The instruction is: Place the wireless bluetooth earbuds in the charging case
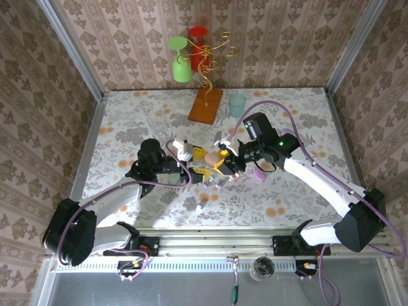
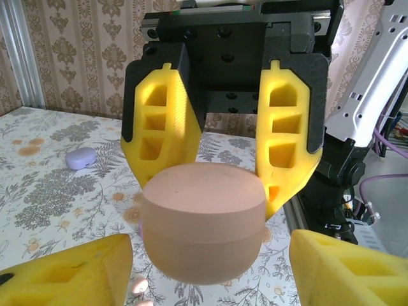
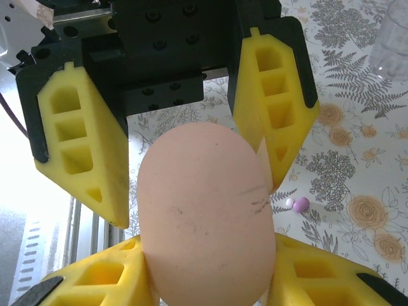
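While the floral table (image 1: 287,127) bears the loose pieces, the work itself is in the air above it, and the step in hand looks to be opening the case, since its lid is down and no bud can go in until it is lifted. The right gripper (image 1: 228,162) has its yellow fingers pressed against both sides of the pink charging case (image 2: 204,229), holding it above the table between the two arms. The left gripper (image 1: 194,171) faces it with fingers apart, straddling the case with a gap showing on at least one side. To do this well, I would close the left gripper on the lower half, below the seam that runs round the body, and grip squarely, because the rounded shell could slip out of a skewed pinch. A purple case (image 2: 81,157) sits closed on the table, well apart. The wireless bluetooth earbuds (image 3: 297,204), a pink pair with purple and white ones apart from it, lie on the table, outside any case. No brand, label or lettering can be read; the pink shell bears only faint dark scuffs.
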